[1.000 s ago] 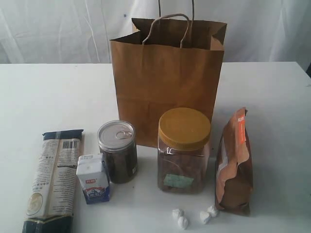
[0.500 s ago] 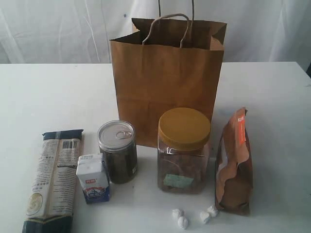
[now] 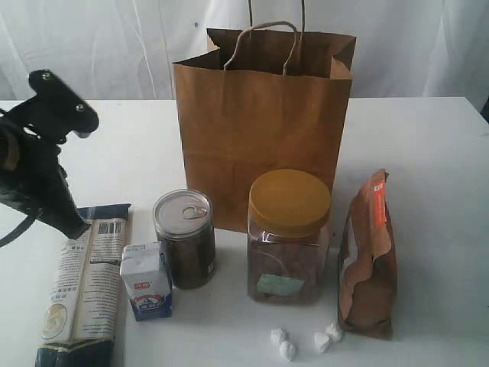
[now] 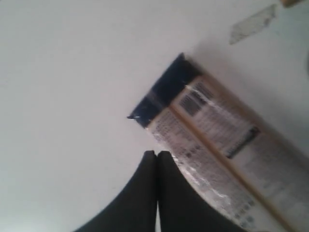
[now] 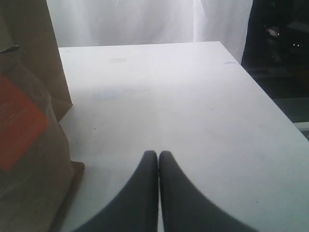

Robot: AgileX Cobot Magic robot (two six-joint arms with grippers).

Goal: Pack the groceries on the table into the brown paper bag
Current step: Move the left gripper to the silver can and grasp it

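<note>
1. Standing upright at the far middle of the white surface, the brown paper bag has its mouth open and its twisted handles raised.
2. All the groceries are outside the bag, in front of it.
3. On the left lies the long dark-blue pasta packet, flat on the surface. The small white carton stands just beside it.
4. Behind the carton stands the pull-tab can, and next to the can the yellow-lidded clear jar.
5. On the right stands the brown-orange pouch. The small white wrapped pieces lie near its base, in front of the jar.
6. The left tool has both fingers pressed together and holds nothing. Its tip is at the far end of the pasta packet; I cannot tell if it touches the packet.
7. The right tool is seen only in its wrist view. Its fingers are also pressed together and empty, above bare surface beside the pouch.
</note>
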